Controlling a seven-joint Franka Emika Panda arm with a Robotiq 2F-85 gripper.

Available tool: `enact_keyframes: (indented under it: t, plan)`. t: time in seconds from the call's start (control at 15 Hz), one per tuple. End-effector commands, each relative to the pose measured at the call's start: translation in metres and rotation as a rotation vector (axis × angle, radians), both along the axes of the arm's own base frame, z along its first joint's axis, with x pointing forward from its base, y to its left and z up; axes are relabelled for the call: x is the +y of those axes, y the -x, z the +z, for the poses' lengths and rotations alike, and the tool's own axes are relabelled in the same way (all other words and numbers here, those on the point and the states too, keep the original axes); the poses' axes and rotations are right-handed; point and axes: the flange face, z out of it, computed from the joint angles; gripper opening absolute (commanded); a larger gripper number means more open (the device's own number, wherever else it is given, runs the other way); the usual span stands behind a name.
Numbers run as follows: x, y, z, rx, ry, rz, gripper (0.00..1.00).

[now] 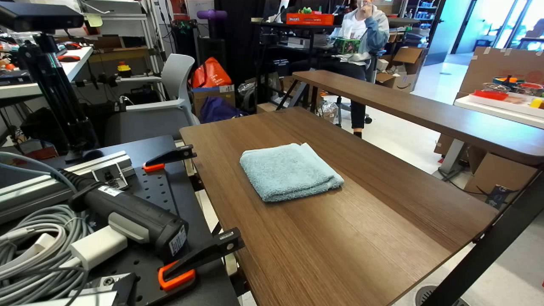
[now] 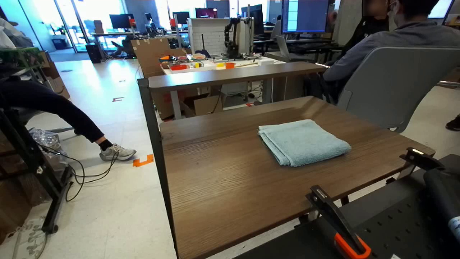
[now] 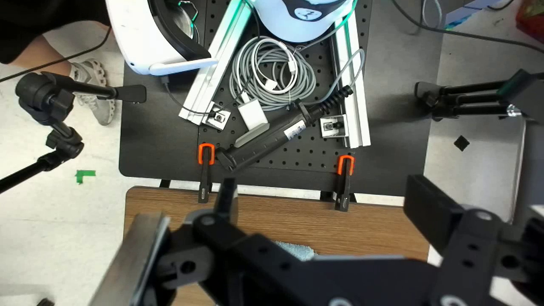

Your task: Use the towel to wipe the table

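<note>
Lying folded on table [image 1: 340,233], towel [image 1: 291,172] well apart from spread gripper [image 3: 327,205].

A robotics lab (office-like, too): in an exterior view, a robot arm [image 2: 233,47] stands at twelve o'clock, a monitor [image 2: 304,16] at one.

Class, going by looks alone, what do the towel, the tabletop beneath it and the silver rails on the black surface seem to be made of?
Towel: soft fabric, perhaps cotton terry; matt, with a fuzzy pile.
Tabletop: wood or laminate, I cannot tell; brown grain, faint sheen.
Silver rails: probably aluminium; satin metallic look, lengthwise grooves.
</note>
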Motion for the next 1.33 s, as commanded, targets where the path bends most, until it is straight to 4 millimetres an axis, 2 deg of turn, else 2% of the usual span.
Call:
enact_keyframes:
  t: [0.0,0.13,0.33,0.53,0.73,1.0,1.27]
  plan:
    - [0.000,0.000,0.000,0.001,0.000,0.000,1.00]
    - [0.001,-0.002,0.004,-0.011,-0.013,-0.003,1.00]
    - [0.007,-0.018,0.007,-0.043,-0.073,-0.048,1.00]
    - [0.015,-0.053,-0.002,-0.127,-0.144,-0.132,1.00]
    - [0.020,-0.092,-0.029,-0.171,-0.136,-0.205,1.00]
    - [0.020,-0.138,-0.082,-0.149,-0.067,-0.297,1.00]
    - [0.016,-0.162,-0.126,-0.059,-0.021,-0.354,1.00]
